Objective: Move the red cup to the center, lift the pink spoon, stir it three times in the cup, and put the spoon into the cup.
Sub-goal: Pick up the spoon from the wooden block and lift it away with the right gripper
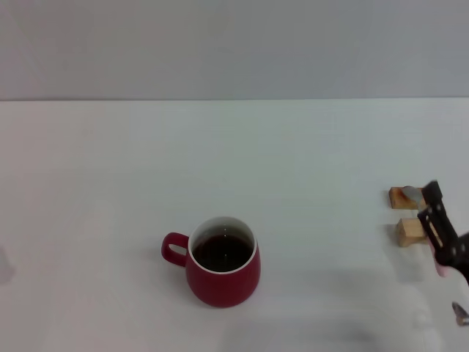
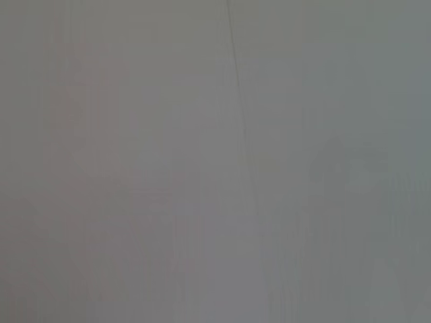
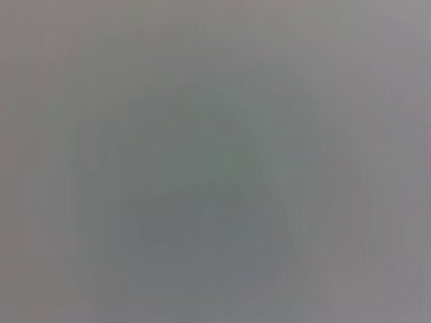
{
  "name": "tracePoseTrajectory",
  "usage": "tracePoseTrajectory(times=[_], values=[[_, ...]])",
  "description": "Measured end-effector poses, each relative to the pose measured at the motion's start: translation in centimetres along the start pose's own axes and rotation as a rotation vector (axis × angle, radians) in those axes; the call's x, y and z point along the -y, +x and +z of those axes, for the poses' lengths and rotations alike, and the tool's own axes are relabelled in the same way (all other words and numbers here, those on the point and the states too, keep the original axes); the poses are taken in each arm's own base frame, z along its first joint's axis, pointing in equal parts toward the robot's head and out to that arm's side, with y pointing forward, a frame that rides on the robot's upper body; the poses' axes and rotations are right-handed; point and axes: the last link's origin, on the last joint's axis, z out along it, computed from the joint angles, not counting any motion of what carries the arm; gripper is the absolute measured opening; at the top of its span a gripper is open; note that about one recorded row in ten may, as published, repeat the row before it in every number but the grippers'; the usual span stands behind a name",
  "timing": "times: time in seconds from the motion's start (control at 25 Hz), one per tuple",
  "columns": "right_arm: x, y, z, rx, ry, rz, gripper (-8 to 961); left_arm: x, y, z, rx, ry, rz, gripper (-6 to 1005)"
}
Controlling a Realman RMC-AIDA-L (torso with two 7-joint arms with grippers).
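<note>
The red cup stands on the white table in the near middle of the head view, handle toward the robot's left, dark liquid inside. My right gripper is at the far right edge, well apart from the cup. A bit of the pink spoon shows right under the gripper, and its silver bowl lies on the farther wooden block. The gripper is open and not holding the spoon. The left gripper is out of view. Both wrist views show only a blank grey surface.
Two small tan wooden blocks sit on the table at the right, just beside the right gripper. A grey wall runs behind the table's far edge.
</note>
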Motion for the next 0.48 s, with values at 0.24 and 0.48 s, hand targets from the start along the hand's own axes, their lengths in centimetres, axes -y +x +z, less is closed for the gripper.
tracePoseTrajectory(times=[0.24,0.48], values=[[0.6,0.4,-1.9,-0.051,0.106,0.012,706,0.0,-0.2,-0.1,0.013,-0.003,-0.006,17],[0.6,0.7,-2.9,-0.084,0.136,0.026,708,0.2,-0.3,-0.6,0.023,0.006,-0.009,17]])
